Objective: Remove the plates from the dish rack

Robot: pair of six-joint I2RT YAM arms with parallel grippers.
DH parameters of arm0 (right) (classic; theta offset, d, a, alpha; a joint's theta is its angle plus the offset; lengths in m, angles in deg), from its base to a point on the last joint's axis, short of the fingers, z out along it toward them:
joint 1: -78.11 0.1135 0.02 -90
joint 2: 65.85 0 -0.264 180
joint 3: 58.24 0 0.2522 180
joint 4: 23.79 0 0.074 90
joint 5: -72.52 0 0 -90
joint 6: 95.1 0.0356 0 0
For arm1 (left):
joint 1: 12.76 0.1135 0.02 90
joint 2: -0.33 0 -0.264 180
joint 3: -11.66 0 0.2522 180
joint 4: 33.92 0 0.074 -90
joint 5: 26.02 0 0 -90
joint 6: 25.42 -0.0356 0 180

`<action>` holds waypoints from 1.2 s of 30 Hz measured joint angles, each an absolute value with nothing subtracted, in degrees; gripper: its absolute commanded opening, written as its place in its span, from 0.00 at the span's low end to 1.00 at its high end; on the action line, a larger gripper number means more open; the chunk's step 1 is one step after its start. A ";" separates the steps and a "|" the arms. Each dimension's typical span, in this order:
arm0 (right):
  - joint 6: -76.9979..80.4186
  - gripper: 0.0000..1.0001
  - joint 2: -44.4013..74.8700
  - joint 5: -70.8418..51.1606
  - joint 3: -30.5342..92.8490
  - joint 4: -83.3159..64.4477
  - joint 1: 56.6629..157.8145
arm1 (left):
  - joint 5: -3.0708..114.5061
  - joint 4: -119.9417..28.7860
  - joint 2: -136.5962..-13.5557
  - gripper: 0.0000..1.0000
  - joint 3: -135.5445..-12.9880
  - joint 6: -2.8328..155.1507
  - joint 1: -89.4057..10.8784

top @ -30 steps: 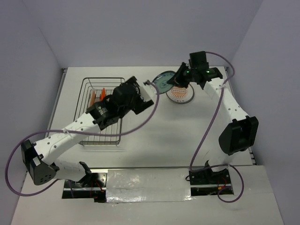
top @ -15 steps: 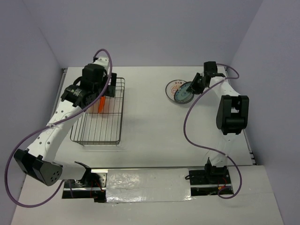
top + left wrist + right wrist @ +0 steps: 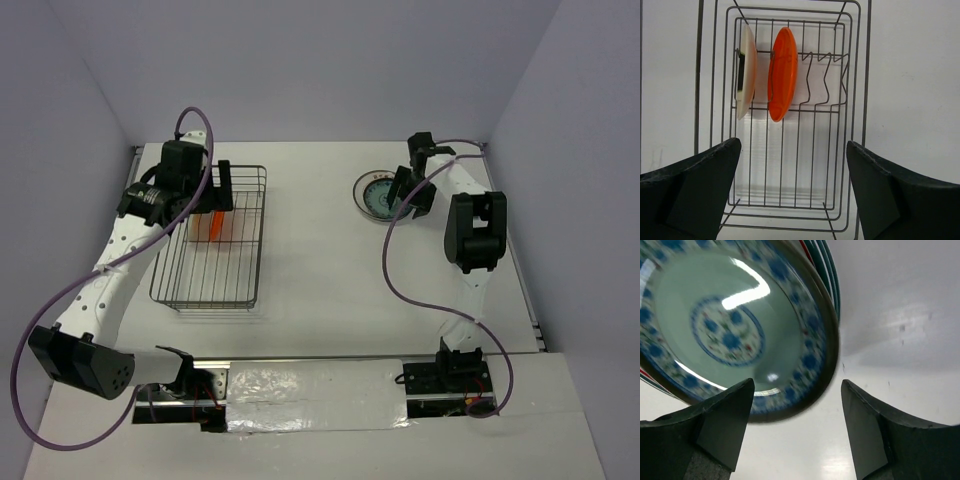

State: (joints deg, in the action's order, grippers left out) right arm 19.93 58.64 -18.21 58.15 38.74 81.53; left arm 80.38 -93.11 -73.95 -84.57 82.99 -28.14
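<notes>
The dish rack (image 3: pixel 256 250) stands at the left of the table. Two plates stand upright in its far dividers: a cream-tan plate (image 3: pixel 746 70) and an orange plate (image 3: pixel 782 72) beside it, the orange plate (image 3: pixel 214 226) also showing from above. My left gripper (image 3: pixel 793 145) hovers open over the rack (image 3: pixel 855 75), holding nothing. At the back right, a teal patterned plate (image 3: pixel 735 325) lies flat on top of a plate stack (image 3: pixel 380 195). My right gripper (image 3: pixel 797 385) is open at the stack's near rim, its fingers clear of the plate.
Rims of lower plates (image 3: pixel 829 270) show under the teal one. Bare white table (image 3: pixel 320 260) lies between rack and stack. The right arm's cable (image 3: pixel 390 270) loops over the table. Walls close in behind and on both sides.
The left arm swung left from the rack's right edge to over its plates. The teal plate now lies on the stack, and the right gripper has opened off it.
</notes>
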 measured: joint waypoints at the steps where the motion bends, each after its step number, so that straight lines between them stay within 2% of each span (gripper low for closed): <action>1: 20.02 0.78 57.85 -18.15 56.78 38.77 81.84 | 80.08 -93.05 -73.95 0.99 -84.57 83.19 -28.07; 4: 20.46 0.77 56.52 -18.13 55.31 39.88 81.36 | 79.05 -93.02 -73.95 0.99 -84.55 84.11 -27.94; 10: 20.57 0.67 56.41 -19.26 55.51 40.01 79.54 | 78.39 -92.63 -73.93 0.99 -83.22 84.41 -27.90; 21: 20.98 0.65 53.11 -13.73 48.91 33.52 78.76 | 76.99 -92.63 -73.29 1.00 -80.05 84.04 -27.79; 36: 22.40 0.54 51.45 -14.43 52.36 29.32 78.76 | 74.31 -93.22 -71.70 0.99 -78.56 82.34 -27.79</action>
State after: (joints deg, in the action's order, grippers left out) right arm 22.40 51.45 -14.43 52.36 29.32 78.76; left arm 74.31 -93.22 -71.70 -78.56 82.34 -27.79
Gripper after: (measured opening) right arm 0.564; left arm 0.994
